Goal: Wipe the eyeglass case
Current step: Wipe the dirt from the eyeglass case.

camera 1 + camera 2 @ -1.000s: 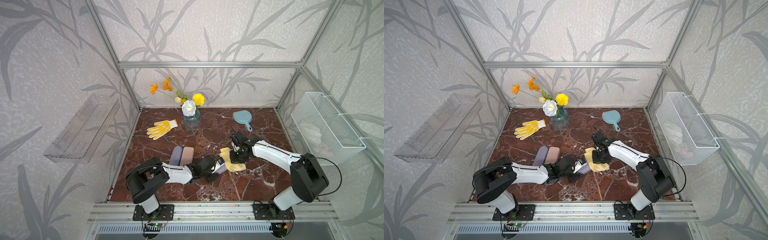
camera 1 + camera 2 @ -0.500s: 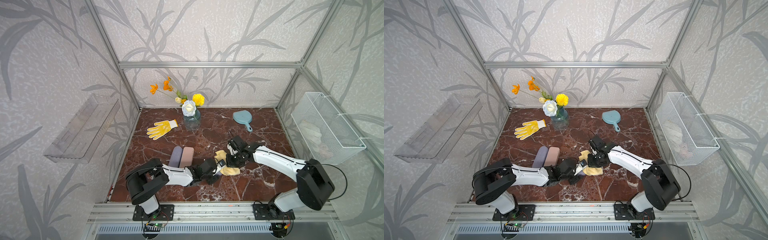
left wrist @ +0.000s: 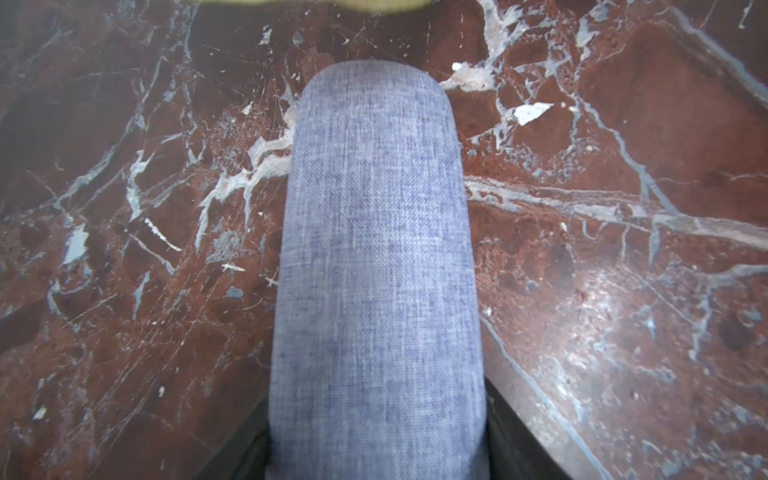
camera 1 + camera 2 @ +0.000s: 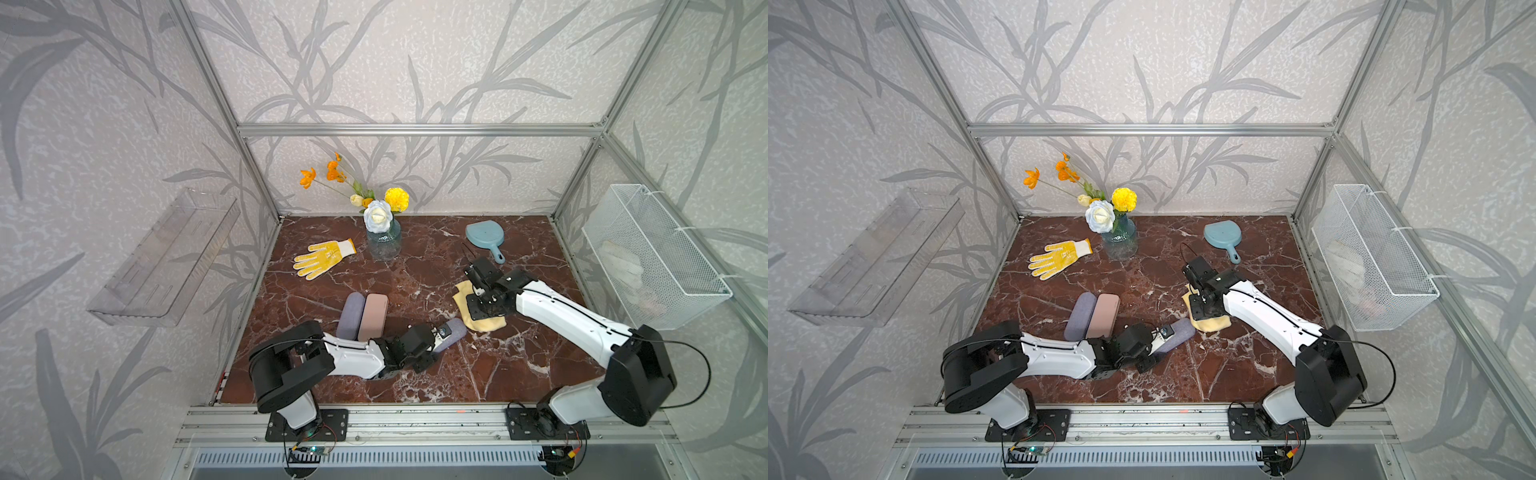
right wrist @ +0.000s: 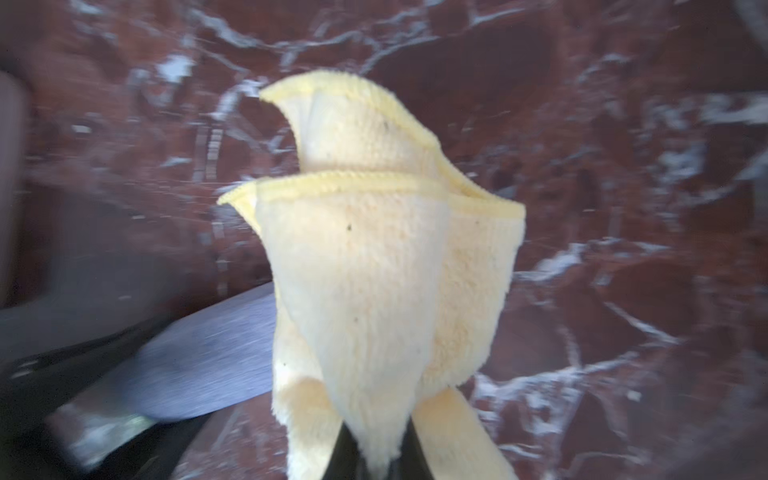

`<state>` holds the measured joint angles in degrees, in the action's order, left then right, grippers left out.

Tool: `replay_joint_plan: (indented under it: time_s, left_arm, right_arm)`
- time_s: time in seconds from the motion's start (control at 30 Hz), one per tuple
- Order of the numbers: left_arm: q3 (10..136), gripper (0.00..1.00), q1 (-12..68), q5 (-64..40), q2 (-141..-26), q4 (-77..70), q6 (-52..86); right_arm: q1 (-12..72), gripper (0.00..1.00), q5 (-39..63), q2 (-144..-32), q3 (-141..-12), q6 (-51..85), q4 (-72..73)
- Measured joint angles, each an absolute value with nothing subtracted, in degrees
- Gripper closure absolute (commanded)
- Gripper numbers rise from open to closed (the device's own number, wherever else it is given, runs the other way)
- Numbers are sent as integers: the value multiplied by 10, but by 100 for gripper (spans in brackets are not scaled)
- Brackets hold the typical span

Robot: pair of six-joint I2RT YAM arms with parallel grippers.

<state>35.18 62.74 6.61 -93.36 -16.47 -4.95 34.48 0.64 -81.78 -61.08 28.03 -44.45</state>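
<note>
While the red-brown veined marble tabletop [image 4: 415, 270] carries the other things, the right gripper [image 4: 482, 306] pinches a crumpled pale-yellow terry cloth [image 5: 374, 270] between closed fingers, with the cloth hanging above the marble. The left gripper [image 4: 436, 341] clamps one end of the blue-grey woven-fabric eyeglass case [image 3: 376, 270], low at the table's front middle, its free rounded end just beside the cloth.
</note>
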Motion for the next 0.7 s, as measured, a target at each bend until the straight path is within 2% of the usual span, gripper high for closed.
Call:
replay_joint_plan:
  time_s: [0.13,0.27,0.37,0.47,0.6,0.7]
  left_arm:
    - [347,92,651,109,-931,-168,-51]
    - [346,92,675,150,-931,-167,-55]
    - [347,91,693,192,-934,-165,-61]
    - [357,91,721,248,-949,-165,-72]
    - [392,91,762,325,-990,-163,-96]
    - [417,91,786,378,-1019,-161,-112]
  right_arm:
    - [352,100,142,-843,-550,352,-356]
    - [324,100,201,-876,-526,352,-336]
    - [269,100,153,-873,-530,314,-358]
    - [240,100,40,-873,-563,272,-416]
    - [260,100,-64,-861,-644,229,-479]
    - [304,100,-73,-856,-700,221,-503]
